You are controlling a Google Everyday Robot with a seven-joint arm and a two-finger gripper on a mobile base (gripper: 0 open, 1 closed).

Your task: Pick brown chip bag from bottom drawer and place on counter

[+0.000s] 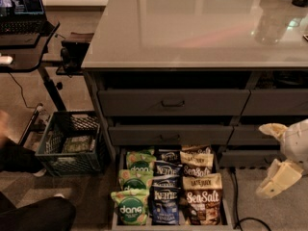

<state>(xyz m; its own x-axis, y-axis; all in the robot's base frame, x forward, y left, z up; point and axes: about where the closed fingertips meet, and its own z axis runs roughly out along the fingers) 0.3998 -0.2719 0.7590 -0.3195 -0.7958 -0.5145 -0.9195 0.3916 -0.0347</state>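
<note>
The tool [263, 160] is seen low at the right edge, spread open and empty, well apart from the bags. The glossy grey bench [192, 28] is above. The bottom drawer [226, 214] is pulled out, and the brown bag [203, 203] is found in its front right corner, beside blue bags [166, 203].
</note>
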